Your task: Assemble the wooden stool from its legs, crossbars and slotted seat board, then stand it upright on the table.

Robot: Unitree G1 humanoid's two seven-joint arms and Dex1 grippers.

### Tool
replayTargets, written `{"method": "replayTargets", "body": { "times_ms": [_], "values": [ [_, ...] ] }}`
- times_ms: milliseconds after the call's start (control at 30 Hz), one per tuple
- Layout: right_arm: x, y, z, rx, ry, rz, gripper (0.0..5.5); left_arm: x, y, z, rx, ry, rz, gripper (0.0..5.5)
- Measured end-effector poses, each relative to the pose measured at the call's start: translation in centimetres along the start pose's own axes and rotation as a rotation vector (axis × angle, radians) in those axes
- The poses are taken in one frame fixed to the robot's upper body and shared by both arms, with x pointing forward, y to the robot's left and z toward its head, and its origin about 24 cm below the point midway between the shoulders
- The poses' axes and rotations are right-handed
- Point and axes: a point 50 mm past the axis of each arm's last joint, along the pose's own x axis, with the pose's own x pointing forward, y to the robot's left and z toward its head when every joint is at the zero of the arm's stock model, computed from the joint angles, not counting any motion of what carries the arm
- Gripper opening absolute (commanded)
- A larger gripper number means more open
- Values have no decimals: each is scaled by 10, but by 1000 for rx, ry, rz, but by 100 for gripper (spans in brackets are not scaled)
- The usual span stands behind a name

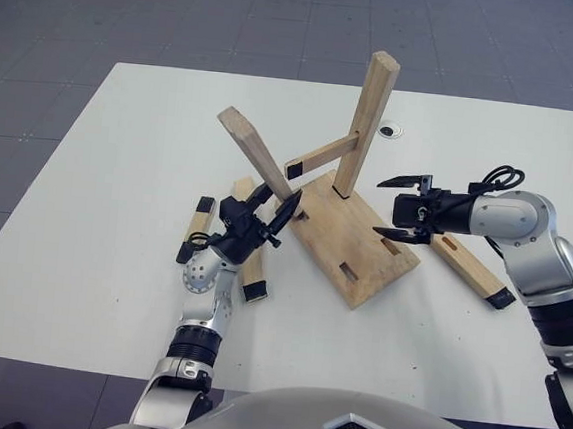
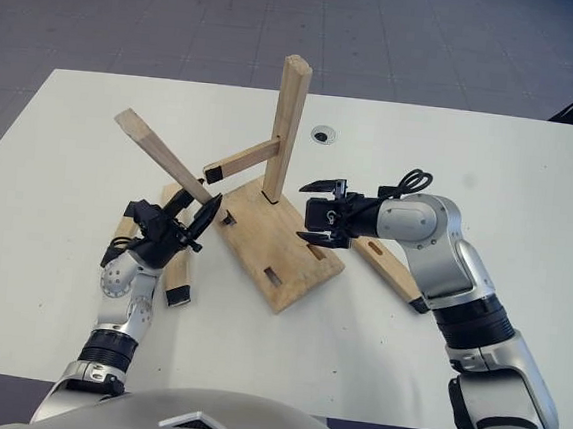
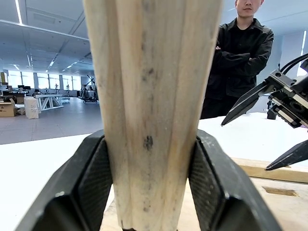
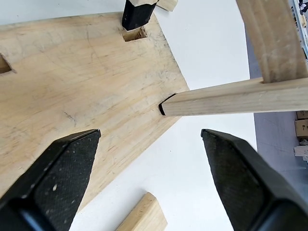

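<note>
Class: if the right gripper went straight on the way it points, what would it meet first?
Probably the upright leg, low down near the seat board; the open right gripper points that way, though depth is unclear.

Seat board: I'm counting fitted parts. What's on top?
An upright leg stands in a far slot of the seat board, carrying a crossbar. The left gripper holds a tilted leg at another slot; how deep either sits is covered.
</note>
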Motion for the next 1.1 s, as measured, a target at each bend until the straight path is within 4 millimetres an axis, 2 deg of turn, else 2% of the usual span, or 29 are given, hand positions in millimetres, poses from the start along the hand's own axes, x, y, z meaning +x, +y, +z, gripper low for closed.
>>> {"method": "replayTargets", "body": {
  "times_ms": [167, 400, 733, 833, 1000, 1100],
  "values": [
    [1, 1, -2, 7, 4, 7, 387, 5, -1, -4, -4, 41, -50, 209],
    [1, 1, -1, 6, 1, 6, 387, 15, 8, -5, 32, 112, -134, 208],
    [1, 3, -1, 21, 7, 0, 387, 16, 32, -3, -116, 281, -228, 206],
    [1, 5, -1, 24, 5, 3, 387, 18, 34, 0, -85, 315, -267, 206],
    [2, 9, -2, 42, 9, 5, 387, 28, 30, 8, 70, 371, -332, 206],
    [1, 9, 0, 42, 6, -2, 387, 31, 30, 9, 89, 420, -349, 206]
  ]
}}
